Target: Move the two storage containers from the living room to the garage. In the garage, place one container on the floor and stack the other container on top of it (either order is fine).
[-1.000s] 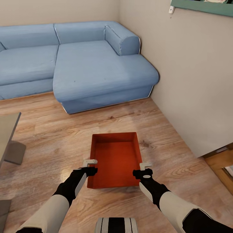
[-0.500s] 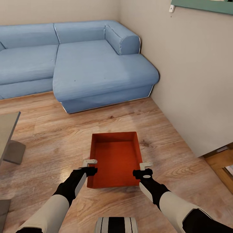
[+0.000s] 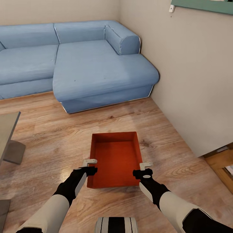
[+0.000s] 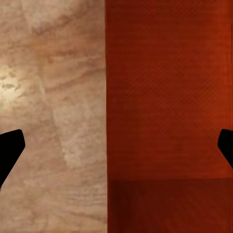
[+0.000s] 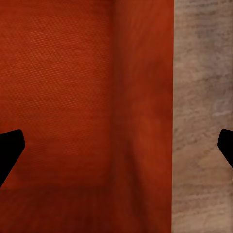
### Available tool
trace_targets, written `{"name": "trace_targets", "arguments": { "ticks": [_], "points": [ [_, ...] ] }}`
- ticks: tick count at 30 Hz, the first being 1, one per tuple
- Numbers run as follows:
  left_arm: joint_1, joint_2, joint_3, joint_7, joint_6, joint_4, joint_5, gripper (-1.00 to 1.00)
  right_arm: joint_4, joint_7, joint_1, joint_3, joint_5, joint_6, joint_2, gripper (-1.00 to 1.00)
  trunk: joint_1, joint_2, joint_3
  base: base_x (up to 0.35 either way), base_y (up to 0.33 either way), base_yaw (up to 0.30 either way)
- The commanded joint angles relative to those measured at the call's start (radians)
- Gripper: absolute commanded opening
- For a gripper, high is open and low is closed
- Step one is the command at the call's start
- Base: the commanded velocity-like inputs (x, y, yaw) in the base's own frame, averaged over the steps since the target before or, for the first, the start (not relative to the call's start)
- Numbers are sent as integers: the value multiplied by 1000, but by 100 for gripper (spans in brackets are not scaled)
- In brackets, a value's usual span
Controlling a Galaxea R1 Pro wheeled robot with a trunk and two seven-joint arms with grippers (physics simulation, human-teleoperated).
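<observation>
The storage container (image 3: 115,159) sits on the wood floor (image 3: 48,136) near the blue sofa (image 3: 97,68). Our left gripper (image 3: 90,163) and right gripper (image 3: 145,167) straddle its side walls, wide open, holding nothing. Nothing has moved lately, so we judge the grasp not yet begun.

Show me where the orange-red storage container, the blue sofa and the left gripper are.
orange-red storage container (image 3: 116,158): head view, on its ribbed inner base.
blue sofa (image 3: 97,69): head view, on the seat cushion of the corner section.
left gripper (image 3: 90,161): head view, midway between its light fingertips, at the container's left wall.
</observation>
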Motion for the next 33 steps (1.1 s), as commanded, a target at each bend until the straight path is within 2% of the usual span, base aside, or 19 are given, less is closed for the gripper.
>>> {"name": "trace_targets", "arguments": {
  "ticks": [1, 7, 15, 29, 33],
  "points": [
    [0, 0, -2, 6, 5, -3, 7, 100, -2, -7, -1, 8, -5, 7, -1, 100, 0, 0, -1, 0, 0, 0],
    [0, 0, -6, 5, 4, -5, 6, 100, -3, -7, -1, 8, -4, 7, -1, 100, 0, 0, -1, 22, 0, 0],
    [0, 0, -7, 4, 2, -5, 5, 100, -2, -7, -1, 8, -4, 6, -1, 100, 0, 0, -1, 237, 0, 0],
    [0, -1, -8, 4, 2, -4, 6, 100, -1, -7, -1, 10, -4, 9, -4, 100, 0, 0, -1, 14, 0, 0],
    [0, -1, -8, 4, 2, -2, 7, 100, 0, -5, -1, 10, -4, 10, -21, 100, 0, 0, -1, 0, 0, 0]
  ]
}}
